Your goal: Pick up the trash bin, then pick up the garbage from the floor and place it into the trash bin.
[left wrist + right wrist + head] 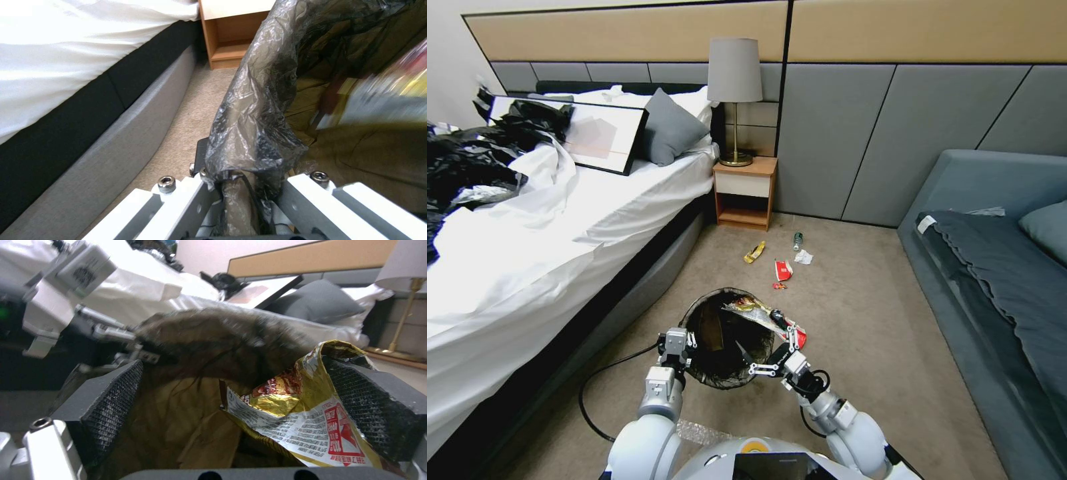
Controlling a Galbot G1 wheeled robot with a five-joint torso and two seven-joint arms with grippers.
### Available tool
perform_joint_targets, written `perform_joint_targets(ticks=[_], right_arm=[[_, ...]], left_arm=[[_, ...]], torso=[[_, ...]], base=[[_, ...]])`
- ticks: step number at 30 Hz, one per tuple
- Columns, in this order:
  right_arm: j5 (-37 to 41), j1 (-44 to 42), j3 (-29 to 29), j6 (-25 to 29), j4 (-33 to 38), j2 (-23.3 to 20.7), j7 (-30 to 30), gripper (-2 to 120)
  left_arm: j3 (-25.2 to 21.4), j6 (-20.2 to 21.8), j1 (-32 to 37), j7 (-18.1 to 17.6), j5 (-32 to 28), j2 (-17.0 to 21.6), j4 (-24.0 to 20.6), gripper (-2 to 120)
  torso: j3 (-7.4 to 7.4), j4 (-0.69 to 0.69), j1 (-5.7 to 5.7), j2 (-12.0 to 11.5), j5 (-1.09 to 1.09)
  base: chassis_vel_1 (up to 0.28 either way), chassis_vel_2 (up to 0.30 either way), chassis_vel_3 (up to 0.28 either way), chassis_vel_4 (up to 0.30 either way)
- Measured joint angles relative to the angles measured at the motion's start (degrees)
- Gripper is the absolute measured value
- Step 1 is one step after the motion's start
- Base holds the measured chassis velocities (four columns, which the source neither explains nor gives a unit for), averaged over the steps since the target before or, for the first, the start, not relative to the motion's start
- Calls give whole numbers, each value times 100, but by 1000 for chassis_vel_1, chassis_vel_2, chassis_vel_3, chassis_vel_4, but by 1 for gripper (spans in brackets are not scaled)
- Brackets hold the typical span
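Spread wide, the right hand (pixel 231 406) had a packet (pixel 307 426) leaning on one pad; best freed above the trash bin (pixel 727 337), whose rim the left hand (pixel 675 343) clenched.

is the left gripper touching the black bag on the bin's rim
Touching. The left wrist view shows the left gripper clamped on the crinkled black plastic bag folded over the bin's rim.

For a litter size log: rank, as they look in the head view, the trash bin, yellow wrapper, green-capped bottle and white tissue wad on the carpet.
1. trash bin, though it sits nearest the camera
2. yellow wrapper
3. green-capped bottle and white tissue wad: too alike to rank
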Motion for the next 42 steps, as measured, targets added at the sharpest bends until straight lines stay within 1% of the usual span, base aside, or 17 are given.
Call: perform_joint_targets(ticks=[5,10,21,25,28,29,32,33,34,36,37,38,39,40,41,42], right_arm=[[-14,65,-90,-48,-55,-17,-5,100],[-61,164,-321,-153,-167,-17,-16,100],[-73,216,-431,-191,-388,-69,-18,100],[-25,214,-442,-224,-468,-192,-9,100],[66,68,-390,-538,-317,-541,37,100],[66,68,-390,-538,-317,-541,37,100],[-16,-77,-108,-1290,130,-925,113,100],[11,-136,-60,-1638,298,-1045,238,100],[11,-136,-60,-1638,298,-1045,238,100],[147,-187,-8,-2260,549,-1194,449,100],[220,-195,3,-2466,628,-1237,523,100],[220,-195,3,-2466,628,-1237,523,100],[535,-194,15,-3085,879,-1367,759,100],[714,-177,22,-3358,1002,-1427,854,100],[812,-166,23,-3489,1059,-1451,901,100],[812,-166,23,-3489,1059,-1451,901,100]], left_arm=[[18,-1,0,11,18,-10,0,2],[38,-1,-17,25,41,-31,2,2],[51,-2,-10,50,71,-41,-9,2],[51,-2,-16,60,73,-41,-14,2],[14,-1,-33,62,73,-38,-14,2],[14,-1,-33,62,73,-38,-14,2],[13,2,-36,62,107,-44,-9,2],[21,2,-41,64,124,-58,-1,2],[21,2,-41,64,124,-58,-1,2],[34,2,-50,76,174,-70,17,2],[37,2,-52,83,192,-75,24,2],[37,2,-52,83,192,-75,24,2],[45,2,-58,98,243,-82,42,2],[47,0,-61,111,286,-83,51,2],[47,-3,-64,119,315,-84,57,2],[47,-3,-64,119,315,-84,57,2]], torso=[[0,0,0,0,0],[0,0,0,0,1],[0,0,0,0,0],[0,0,0,0,0],[0,0,0,0,1],[0,0,0,0,1],[0,1,0,0,1],[0,0,0,0,-1],[0,0,0,0,-1],[0,-1,0,0,1],[0,0,0,0,1],[0,0,0,0,1],[0,0,0,0,0],[0,0,0,0,0],[0,0,0,0,0],[0,0,0,0,0]], base=[[0,0,0,0],[0,0,0,0],[0,0,0,0],[0,0,0,0],[0,0,0,0],[0,0,0,0],[0,0,0,0],[0,0,0,0],[0,0,0,0],[0,0,0,0],[0,0,0,0],[0,0,0,0],[0,0,0,0],[0,0,0,0],[0,0,0,0],[0,0,0,0]])
